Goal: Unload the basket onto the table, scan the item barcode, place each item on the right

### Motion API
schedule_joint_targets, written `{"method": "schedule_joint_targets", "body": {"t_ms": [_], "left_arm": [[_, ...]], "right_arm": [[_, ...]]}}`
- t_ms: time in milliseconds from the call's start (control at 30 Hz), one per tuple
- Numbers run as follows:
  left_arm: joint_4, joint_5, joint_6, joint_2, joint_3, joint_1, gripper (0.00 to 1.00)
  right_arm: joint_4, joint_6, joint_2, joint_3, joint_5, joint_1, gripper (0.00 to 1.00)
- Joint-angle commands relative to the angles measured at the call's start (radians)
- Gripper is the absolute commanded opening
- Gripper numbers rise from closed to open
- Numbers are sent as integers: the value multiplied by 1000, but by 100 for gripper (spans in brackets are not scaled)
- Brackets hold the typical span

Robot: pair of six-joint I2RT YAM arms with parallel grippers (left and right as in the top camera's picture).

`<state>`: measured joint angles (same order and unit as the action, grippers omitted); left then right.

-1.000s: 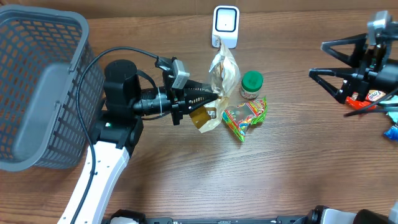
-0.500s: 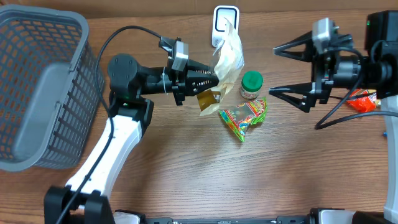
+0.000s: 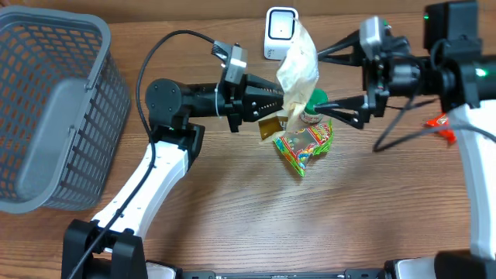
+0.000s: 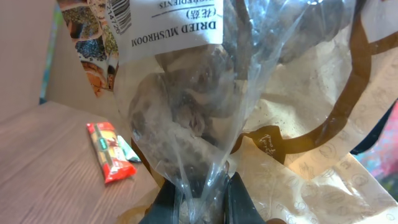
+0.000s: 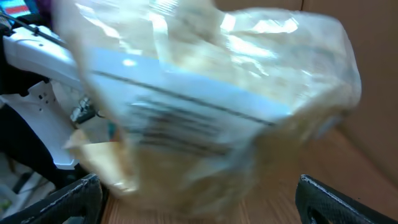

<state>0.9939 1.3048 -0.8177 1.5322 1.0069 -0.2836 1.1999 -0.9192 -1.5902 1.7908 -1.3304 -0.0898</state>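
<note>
A clear and tan bag of dried mushrooms (image 3: 297, 66) hangs in the air just right of the white scanner (image 3: 280, 32). My left gripper (image 3: 280, 105) is shut on the bag's lower end. The left wrist view shows the bag (image 4: 205, 93) pinched between the jaws of that gripper (image 4: 200, 200), with a barcode (image 4: 118, 14) at its top left. My right gripper (image 3: 319, 77) is open, one finger on either side of the bag's right part. In the right wrist view the blurred bag (image 5: 211, 106) fills the frame above the wide-open gripper (image 5: 205, 205).
A grey basket (image 3: 46, 116) stands at the left. A green-lidded jar (image 3: 314, 105) and a colourful packet (image 3: 304, 145) lie below the bag. A red packet (image 3: 442, 124) lies at the right, partly behind the right arm.
The left arm has carried the bag up and to the right, beside the scanner. The right arm has swung left, and its open jaws now flank the bag.
</note>
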Motion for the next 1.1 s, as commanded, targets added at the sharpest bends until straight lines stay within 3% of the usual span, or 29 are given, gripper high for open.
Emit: {"method": "schedule_joint_targets", "body": {"t_ms": [0,667,700,767,933,1067], "left_arm": [[6,-22,-20,5,13,-6,4],[-26,-31,6,56,13,-42,4],[-25,-31,6,60,13,-48,4],[-24,-37,6,65,13,-58,4],[-16,-37,10,65,13,-59,4],[-16,-36,10,65,13,-59,4]], "right_arm": [[-14,30,-40,-1,-54,-18,100],[-40,30,-56,-1,-130,-75,100],[-40,30,-56,-1,-130,-77,97],[-40,30,-56,-1,-130,-80,82],[-39,31,-56,-1,-130,-80,37],[-34,31,-56,-1,-130,-80,37]]}}
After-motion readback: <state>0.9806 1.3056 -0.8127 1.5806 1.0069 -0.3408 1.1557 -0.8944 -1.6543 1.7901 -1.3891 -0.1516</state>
